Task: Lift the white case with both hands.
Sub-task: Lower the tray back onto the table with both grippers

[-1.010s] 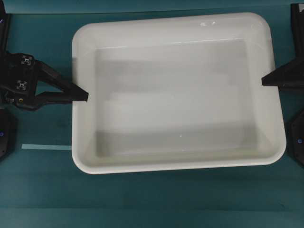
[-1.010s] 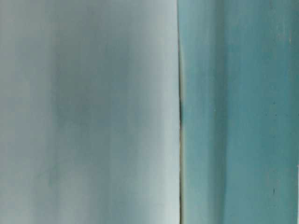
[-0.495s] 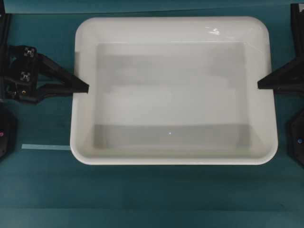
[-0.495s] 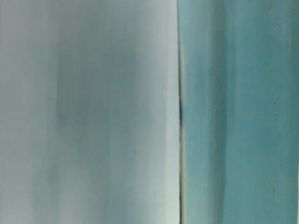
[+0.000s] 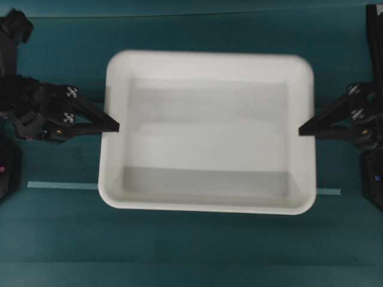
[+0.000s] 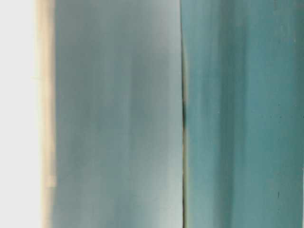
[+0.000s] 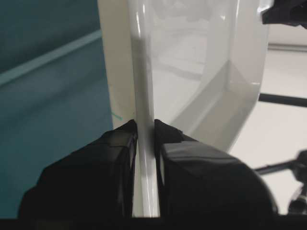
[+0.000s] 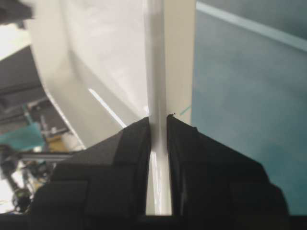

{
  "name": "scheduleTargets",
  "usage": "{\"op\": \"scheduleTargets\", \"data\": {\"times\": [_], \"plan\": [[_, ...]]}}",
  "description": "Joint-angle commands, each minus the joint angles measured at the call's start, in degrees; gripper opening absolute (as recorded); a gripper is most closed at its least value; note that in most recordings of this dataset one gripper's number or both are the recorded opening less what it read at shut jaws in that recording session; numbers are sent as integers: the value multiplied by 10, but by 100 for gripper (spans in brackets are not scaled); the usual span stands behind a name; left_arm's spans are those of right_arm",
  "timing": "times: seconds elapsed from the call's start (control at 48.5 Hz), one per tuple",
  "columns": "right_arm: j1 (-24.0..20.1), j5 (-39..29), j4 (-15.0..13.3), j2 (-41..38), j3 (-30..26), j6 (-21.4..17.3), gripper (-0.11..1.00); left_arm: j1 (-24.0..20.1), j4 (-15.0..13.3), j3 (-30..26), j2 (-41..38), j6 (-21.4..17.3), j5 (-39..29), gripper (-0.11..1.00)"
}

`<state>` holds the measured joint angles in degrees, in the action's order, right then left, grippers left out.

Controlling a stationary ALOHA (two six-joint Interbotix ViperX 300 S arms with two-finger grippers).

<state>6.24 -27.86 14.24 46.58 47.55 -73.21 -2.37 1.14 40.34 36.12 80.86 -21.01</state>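
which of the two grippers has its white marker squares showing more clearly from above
The left gripper: two white marker squares show plainly on its black body in the overhead view. The right gripper, clamped on the opposite rim of the white case, shows only fainter, smaller marks.

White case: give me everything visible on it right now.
The white case is a large shallow rectangular tray of glossy white plastic, with rounded corners, a rolled rim and a plain, empty inside. It sits level in the overhead view. The left gripper is shut on its left rim and the right gripper on its right rim.
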Motion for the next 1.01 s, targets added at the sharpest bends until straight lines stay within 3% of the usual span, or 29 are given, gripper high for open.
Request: {"op": "scheduleTargets", "data": {"times": [0.0,0.474,0.989], "plan": [[-3,32,2,-19,19,4,10,-3,2,10,-16,-2,23,8],[-8,105,2,-64,132,24,10,-2,2,101,-95,-1,98,7],[-22,198,2,-204,162,56,10,4,2,171,-172,1,127,7]]}}
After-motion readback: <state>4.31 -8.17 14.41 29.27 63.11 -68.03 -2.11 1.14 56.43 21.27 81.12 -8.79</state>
